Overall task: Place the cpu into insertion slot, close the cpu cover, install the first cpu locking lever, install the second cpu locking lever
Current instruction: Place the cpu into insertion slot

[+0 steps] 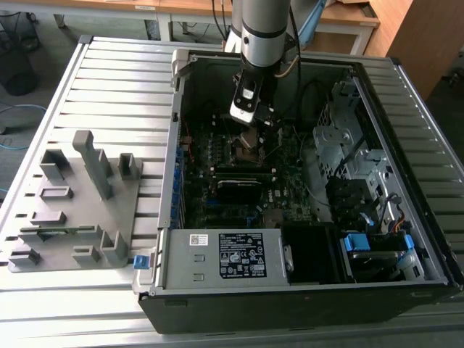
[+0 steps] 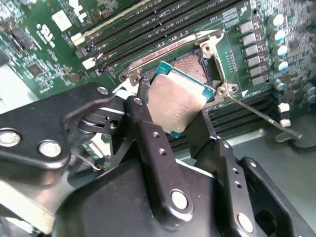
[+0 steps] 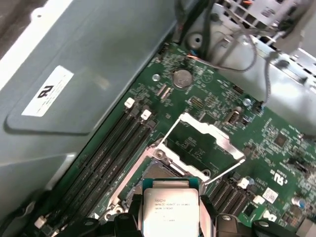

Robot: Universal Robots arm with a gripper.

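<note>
Leaning down — cpu (image 2: 180, 101) pinched above insertion slot (image 2: 194, 65)

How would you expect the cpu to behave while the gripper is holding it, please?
Probably stiff: the cpu looks like a flat metal-topped plate and shows no bend in the gripper. Likely light for its size, being thin. Possibly slippery, since it is pinched only by its narrow edges above the insertion slot.
</note>
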